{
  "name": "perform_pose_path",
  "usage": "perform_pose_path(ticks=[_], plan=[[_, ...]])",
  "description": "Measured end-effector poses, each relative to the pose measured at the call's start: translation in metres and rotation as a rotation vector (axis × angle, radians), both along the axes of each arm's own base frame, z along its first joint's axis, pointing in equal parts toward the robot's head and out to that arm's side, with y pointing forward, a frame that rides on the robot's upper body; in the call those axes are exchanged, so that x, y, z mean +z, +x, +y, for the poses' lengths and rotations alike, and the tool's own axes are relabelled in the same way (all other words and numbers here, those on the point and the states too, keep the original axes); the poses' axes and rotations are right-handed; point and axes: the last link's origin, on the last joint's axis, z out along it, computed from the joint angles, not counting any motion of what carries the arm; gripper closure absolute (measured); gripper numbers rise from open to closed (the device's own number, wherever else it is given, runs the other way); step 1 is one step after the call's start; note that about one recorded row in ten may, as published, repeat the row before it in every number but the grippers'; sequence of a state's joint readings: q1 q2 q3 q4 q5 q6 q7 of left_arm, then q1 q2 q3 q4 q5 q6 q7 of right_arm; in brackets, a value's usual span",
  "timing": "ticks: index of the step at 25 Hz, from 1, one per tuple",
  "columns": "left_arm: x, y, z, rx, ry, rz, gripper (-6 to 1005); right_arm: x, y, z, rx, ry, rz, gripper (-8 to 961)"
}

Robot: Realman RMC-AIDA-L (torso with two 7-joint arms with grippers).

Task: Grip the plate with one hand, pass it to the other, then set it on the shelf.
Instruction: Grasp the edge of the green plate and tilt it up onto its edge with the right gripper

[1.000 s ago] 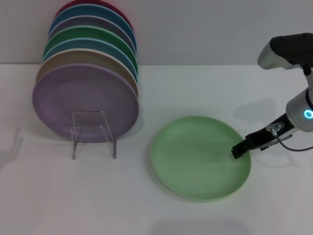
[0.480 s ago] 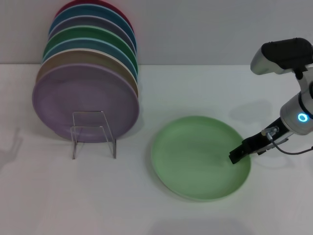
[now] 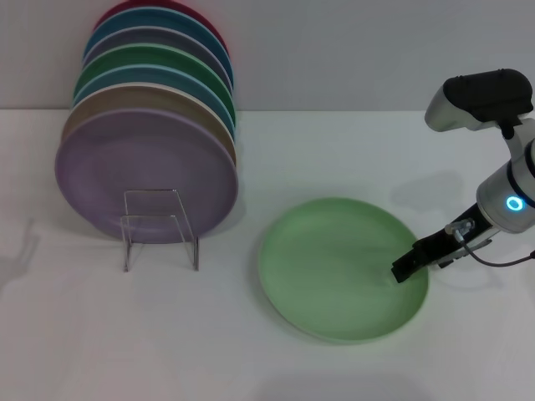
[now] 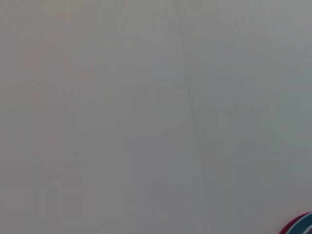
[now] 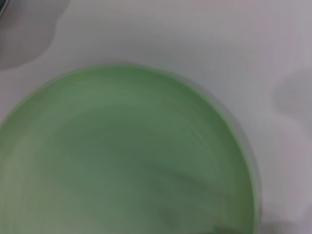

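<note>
Plate (image 3: 338, 267) lies flat on tabletop (image 3: 251, 334), its near-right rim under right hand (image 3: 403, 269); finger state unclear. Left hand unseen.

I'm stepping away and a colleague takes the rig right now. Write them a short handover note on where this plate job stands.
Right end effector: low at the right edge of the pale green plate; whether it has closed on the rim cannot be told.
Left end effector: out of view; its wrist camera shows only a blank surface.
Plate: flat on the white table, right of the metal wire shelf.
Shelf: holds a row of upright plates, lilac plate at the front.
Done: right arm is at the plate.
Left: grip and lift, pass to the left end effector, set the plate on the shelf.
</note>
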State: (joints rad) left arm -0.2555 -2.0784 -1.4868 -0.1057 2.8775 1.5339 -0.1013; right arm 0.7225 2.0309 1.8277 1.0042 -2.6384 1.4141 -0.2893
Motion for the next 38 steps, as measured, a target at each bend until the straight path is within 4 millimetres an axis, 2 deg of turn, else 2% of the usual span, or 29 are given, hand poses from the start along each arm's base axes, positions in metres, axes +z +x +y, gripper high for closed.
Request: perform_pose_path(ticks=[6, 17, 27, 36, 38], plan=[[0.000, 0.000, 0.000, 0.000, -0.001, 0.000, 214, 0.000, 0.000, 0.000, -0.003, 0.005, 0.001, 279], [0.000, 0.002, 0.001, -0.009, 0.000, 0.001, 214, -0.005, -0.001, -0.001, -0.005, -0.012, -0.004, 500], [0.000, 0.001, 0.001, -0.006, -0.002, 0.001, 214, -0.009, -0.001, -0.002, 0.003, -0.016, -0.010, 612], [0.001, 0.000, 0.001, -0.002, 0.001, 0.001, 214, -0.011, -0.005, -0.001, 0.019, -0.018, -0.013, 891], [0.001, 0.000, 0.001, -0.002, 0.001, 0.001, 214, -0.011, -0.007, -0.002, 0.031, -0.024, -0.012, 892]])
